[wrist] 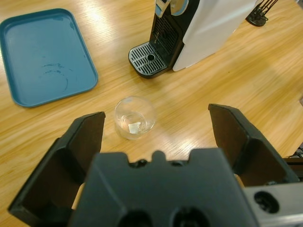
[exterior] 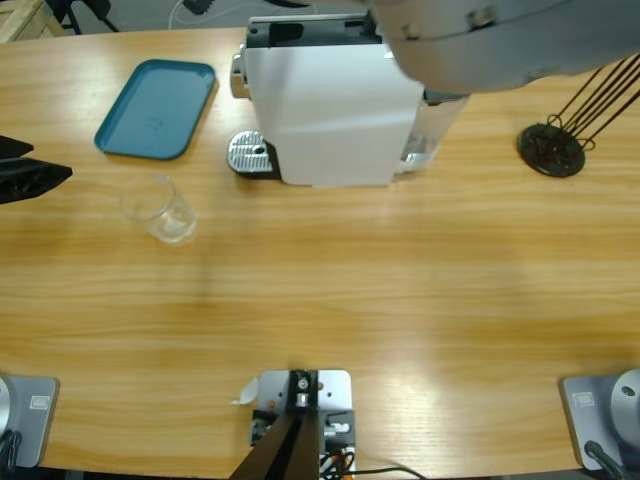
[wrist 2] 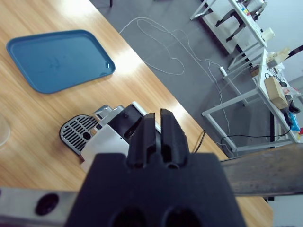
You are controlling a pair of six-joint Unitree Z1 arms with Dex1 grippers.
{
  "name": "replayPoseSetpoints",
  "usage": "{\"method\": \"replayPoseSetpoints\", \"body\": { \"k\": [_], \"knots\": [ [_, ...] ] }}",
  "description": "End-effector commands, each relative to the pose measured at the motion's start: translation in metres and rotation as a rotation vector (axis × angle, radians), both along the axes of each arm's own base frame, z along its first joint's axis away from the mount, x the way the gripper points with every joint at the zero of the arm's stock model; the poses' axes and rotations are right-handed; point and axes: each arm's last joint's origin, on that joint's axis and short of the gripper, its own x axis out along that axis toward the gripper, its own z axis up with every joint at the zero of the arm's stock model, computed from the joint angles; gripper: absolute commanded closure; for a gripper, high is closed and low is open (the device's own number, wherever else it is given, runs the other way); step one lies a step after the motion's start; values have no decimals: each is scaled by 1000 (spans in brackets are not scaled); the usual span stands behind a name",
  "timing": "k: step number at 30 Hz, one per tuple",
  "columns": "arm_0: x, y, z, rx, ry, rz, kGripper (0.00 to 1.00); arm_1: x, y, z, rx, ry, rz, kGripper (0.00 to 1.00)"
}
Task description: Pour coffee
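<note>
A clear empty glass stands on the wooden table, left of the white coffee machine. The machine's metal drip grate has nothing on it. My left gripper comes in from the left edge, open and a short way from the glass. In the left wrist view the glass stands ahead between the spread jaws of that gripper, untouched. My right gripper is shut on nothing, high above the coffee machine. Only that arm's silver elbow shows in the high view.
A blue tray lies at the back left, beyond the glass. A black wire stand sits at the right, well away from the machine. White cables trail on the floor past the table's back edge.
</note>
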Motion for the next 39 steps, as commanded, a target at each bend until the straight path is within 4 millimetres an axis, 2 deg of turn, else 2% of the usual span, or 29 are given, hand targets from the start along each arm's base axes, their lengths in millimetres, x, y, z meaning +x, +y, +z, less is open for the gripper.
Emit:
{"method": "replayPoseSetpoints", "body": {
  "k": [1, 5, 8, 9, 13, 19, 22, 28, 32, 36, 39],
  "knots": [
    [-1, 0, -12, 19, 30, -2, 50, -17, -30, 14, -44, 30, -30, 1000],
    [-1, -1, -12, 20, 32, -3, 50, -47, -101, 40, -6, 58, -76, 1000],
    [0, -2, -13, 23, 37, -6, 50, -60, -133, 46, 11, 47, -81, 1000],
    [0, -2, -13, 23, 37, -6, 50, -62, -138, 46, 13, 43, -85, 1000],
    [0, -2, -14, 26, 39, -10, 50, -58, -134, 40, 8, 36, -97, 1000],
    [-2, -1, -14, 25, 39, -10, 55, -24, -96, 12, 5, -76, -89, 1000],
    [-2, -1, -14, 25, 38, -10, 55, -10, -85, 3, 21, -125, -111, 1000],
    [-3, 0, -14, 25, 37, -10, 55, -5, -77, -2, 5, -133, -107, 1000],
    [-2, -1, -15, 26, 39, -10, 55, -8, -87, 6, -24, -161, -121, 1000],
    [0, -2, -16, 28, 42, -11, 51, -28, -127, 35, -29, -171, -141, 1000],
    [2, -5, -17, 32, 48, -12, 52, -36, -142, 48, -10, -187, -150, 1000]
  ]
}}
